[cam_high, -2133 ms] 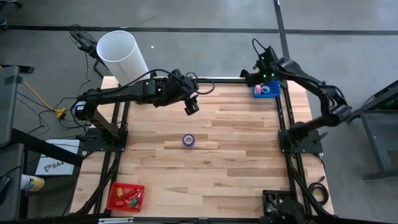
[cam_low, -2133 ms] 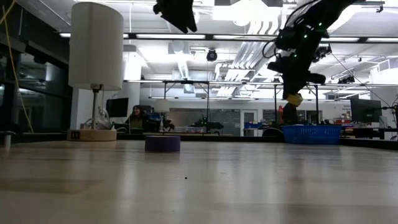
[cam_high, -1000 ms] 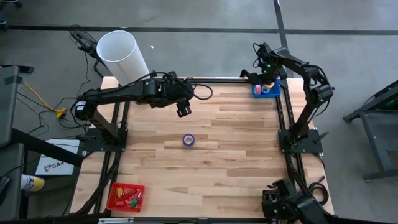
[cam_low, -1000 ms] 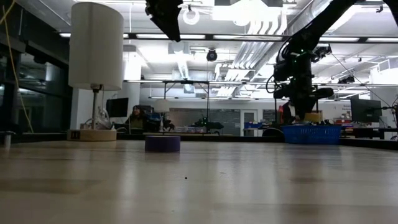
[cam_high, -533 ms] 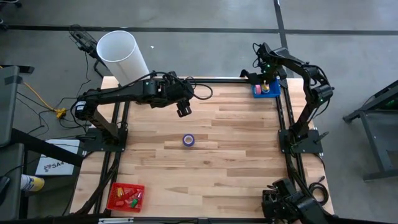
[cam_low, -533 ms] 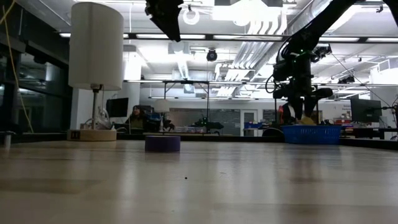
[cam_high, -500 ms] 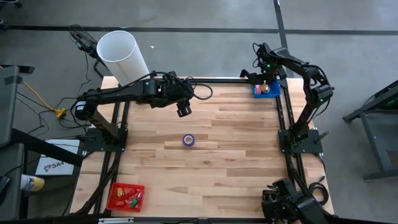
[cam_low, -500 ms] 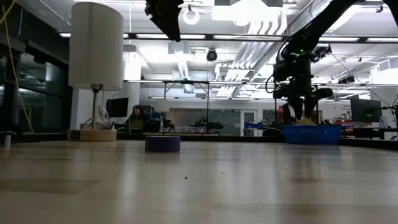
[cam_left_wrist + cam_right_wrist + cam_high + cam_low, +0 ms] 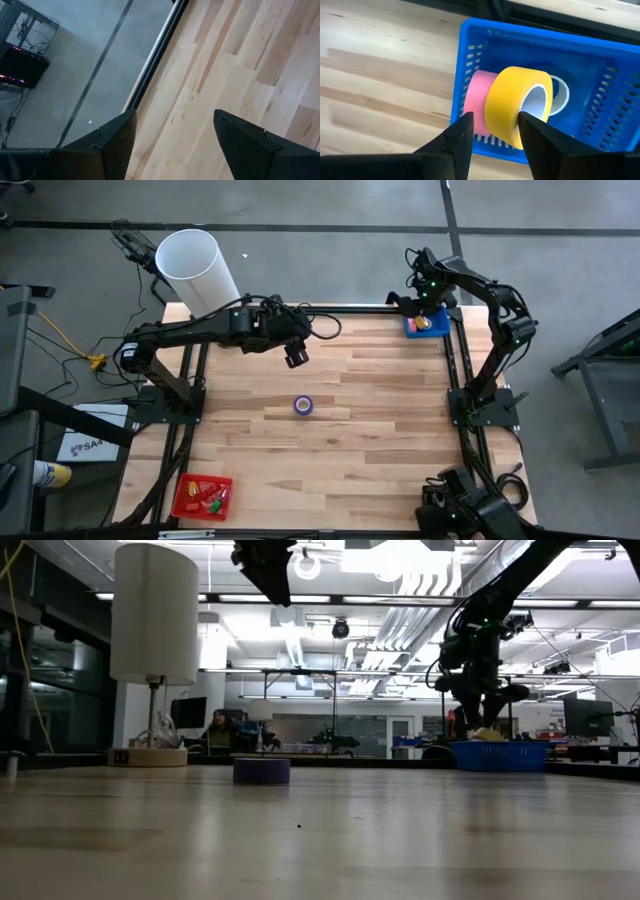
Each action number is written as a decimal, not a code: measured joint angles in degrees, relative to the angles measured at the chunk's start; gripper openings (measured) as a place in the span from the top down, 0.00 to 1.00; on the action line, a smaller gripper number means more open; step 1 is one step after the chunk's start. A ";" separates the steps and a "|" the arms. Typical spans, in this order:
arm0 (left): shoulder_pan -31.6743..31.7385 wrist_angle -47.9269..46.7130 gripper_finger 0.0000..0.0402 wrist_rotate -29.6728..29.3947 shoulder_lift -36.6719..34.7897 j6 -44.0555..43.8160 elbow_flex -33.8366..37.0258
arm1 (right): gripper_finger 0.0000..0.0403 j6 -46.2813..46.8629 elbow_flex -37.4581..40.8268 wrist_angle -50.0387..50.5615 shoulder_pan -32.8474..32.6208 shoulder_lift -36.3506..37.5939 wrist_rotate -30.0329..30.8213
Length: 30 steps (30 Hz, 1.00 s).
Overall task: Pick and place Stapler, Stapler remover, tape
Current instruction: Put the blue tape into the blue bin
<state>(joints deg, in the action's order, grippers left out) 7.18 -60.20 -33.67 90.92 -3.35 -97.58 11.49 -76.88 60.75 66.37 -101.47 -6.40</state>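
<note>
A light wooden plank counter [image 9: 380,420] is seen from above. A purple tape roll [image 9: 304,405] lies flat near its middle, well apart from everything else. A blue basket [image 9: 412,327] is set at the far right corner. A red tray [image 9: 187,492] of small items is placed at the near left corner.

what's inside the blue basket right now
The blue basket holds a yellow tape roll on edge, a pink roll against it, and a blue roll behind, mostly covered.
</note>
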 joint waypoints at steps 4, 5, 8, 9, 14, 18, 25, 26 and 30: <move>0.00 -0.22 0.35 -0.04 -0.07 -0.87 0.00 | 0.64 -0.17 0.00 -1.23 -0.01 0.00 -2.90; 0.00 -0.45 0.35 -0.04 -0.07 -1.20 0.00 | 0.63 -0.17 0.00 -1.59 0.00 0.00 -3.41; 0.00 -0.92 0.35 -0.04 -0.12 -1.67 0.00 | 0.63 -0.20 0.00 -2.16 -0.02 0.46 -3.64; 0.00 -1.14 0.35 -0.03 -0.12 -1.81 0.00 | 0.63 -0.20 0.00 -2.31 -0.02 0.92 -3.38; 0.00 -1.71 0.35 -0.04 -0.14 -3.18 0.00 | 0.63 -0.23 0.00 -3.13 0.11 3.85 -2.06; 0.00 -2.18 0.35 -0.02 -0.14 -4.93 0.00 | 0.63 -0.52 0.00 -4.41 -0.10 6.80 -3.27; 0.00 -7.57 0.35 2.42 -0.14 -10.02 0.00 | 0.63 -1.49 0.00 -6.74 -2.26 12.63 -4.60; 0.00 -8.18 0.35 2.96 -0.14 -11.07 0.00 | 0.63 -1.49 0.00 -7.11 -2.67 13.49 -4.60; 0.00 -10.65 0.35 3.32 -0.14 -16.88 0.00 | 0.63 -1.54 0.00 -8.97 -4.09 17.07 -4.80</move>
<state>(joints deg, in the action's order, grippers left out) 7.18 -70.85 -30.35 90.78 -20.23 -97.58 9.94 -76.88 51.78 62.27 -84.41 -11.21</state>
